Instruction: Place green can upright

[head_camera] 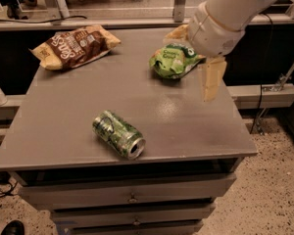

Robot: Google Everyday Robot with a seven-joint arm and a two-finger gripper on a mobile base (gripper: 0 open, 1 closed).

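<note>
The green can point(118, 134) lies on its side near the front of the grey table point(63, 111), its silver top facing front right. My gripper point(192, 65) hangs from the white arm at the upper right, above the table's right side and well away from the can. Its cream fingers point(210, 80) are spread apart and hold nothing. One finger points down over the table's right part; the other pokes out to the left behind the green snack bag.
A green snack bag point(172, 60) lies at the back right, just under my gripper. A brown snack bag point(73, 45) lies at the back left. Drawers sit below the table's front edge. A speckled floor lies to the right.
</note>
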